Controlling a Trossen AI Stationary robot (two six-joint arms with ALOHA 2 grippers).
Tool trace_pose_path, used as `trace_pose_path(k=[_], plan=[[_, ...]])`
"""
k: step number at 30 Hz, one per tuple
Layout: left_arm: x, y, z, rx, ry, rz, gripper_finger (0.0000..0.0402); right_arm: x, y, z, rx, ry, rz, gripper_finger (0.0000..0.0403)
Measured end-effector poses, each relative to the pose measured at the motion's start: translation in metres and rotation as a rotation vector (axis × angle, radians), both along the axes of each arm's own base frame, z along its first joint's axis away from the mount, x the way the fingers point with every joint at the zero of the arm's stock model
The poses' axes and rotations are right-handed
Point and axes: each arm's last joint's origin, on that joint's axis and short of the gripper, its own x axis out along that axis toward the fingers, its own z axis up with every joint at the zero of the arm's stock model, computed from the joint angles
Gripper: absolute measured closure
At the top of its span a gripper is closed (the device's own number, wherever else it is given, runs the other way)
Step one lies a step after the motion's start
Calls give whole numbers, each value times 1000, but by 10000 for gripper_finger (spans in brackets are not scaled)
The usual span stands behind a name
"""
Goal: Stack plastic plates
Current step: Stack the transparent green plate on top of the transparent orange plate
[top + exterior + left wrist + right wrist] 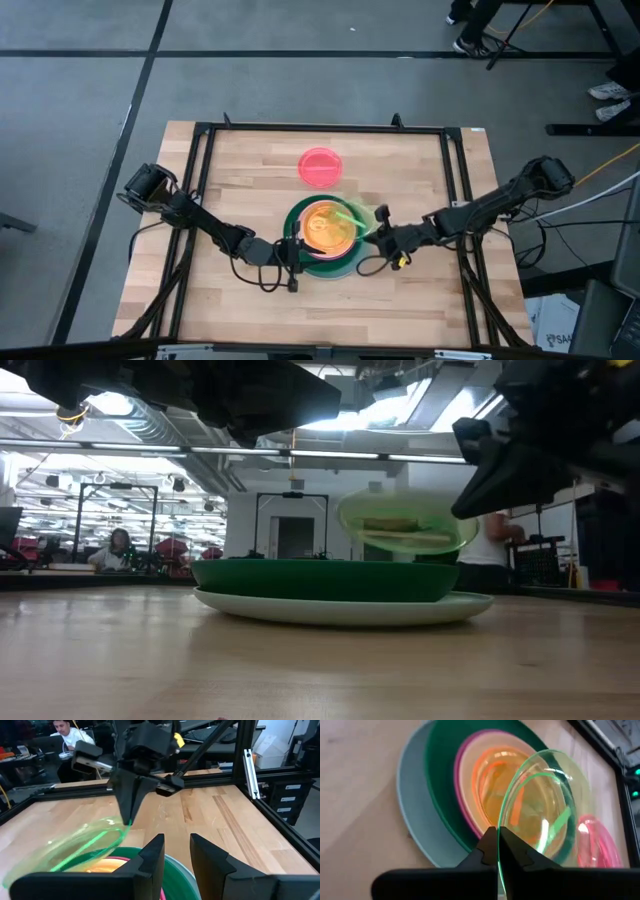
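A stack lies on the table's middle: a pale blue plate (pixel 411 815) at the bottom, then dark green (pixel 322 264), magenta (pixel 461 780), peach, and a small translucent orange plate (pixel 322 230) on top. My right gripper (pixel 497 845) is shut on a small neon green plate (pixel 349 217), held tilted over the stack's right side. My left gripper (pixel 177 854) is open at the stack's near left rim and touches nothing that I can see. A small pink plate (pixel 321 167) lies flat on the table beyond the stack. My right gripper pinches the neon green plate's rim (pixel 498 851) between its two fingers, on the side facing the table's right. The fingers come from the right, slanting down. The plate is lifted clear and tilted above the stack (pixel 405 525), its far side over the orange plate.
A black frame (pixel 320 129) runs around the tabletop, its rails close to both arms. Bare wood lies near the table's front edge (pixel 320 310) and left of the pink plate. People sit in the room behind the table.
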Motion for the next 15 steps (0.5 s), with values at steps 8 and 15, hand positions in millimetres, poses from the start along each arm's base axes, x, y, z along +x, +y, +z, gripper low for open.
trace_pose_path(k=[8, 15], plan=[[0, 0, 0, -2, 0, 1, 315, 1, 4, 2, 44, -20, 56, 402], [-1, -1, 2, -5, -12, -2, 315, 4, 8, 8, 99, -70, 127, 402]])
